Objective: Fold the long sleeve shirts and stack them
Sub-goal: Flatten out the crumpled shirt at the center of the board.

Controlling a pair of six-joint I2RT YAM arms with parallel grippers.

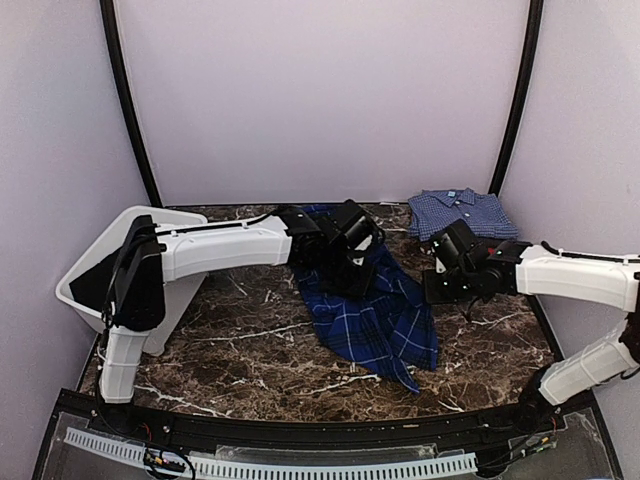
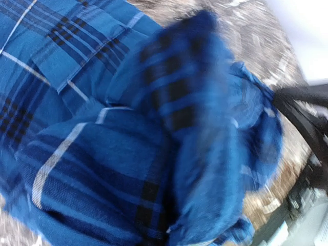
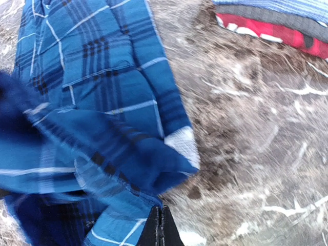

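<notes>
Deep-blue plaid shirt [image 1: 375, 315] rumpled on marble table [image 1: 250, 370] — white, black lines.

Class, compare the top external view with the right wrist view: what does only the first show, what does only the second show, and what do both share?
Only the top external view: the left arm whole, a white bin at the table's left edge, and the collar of the lighter blue shirt on the back stack. Only the right wrist view: the right gripper seen shut. Both: the deep-blue plaid shirt, crumpled on the marble table, and some of a red shirt lower in the back stack.
</notes>
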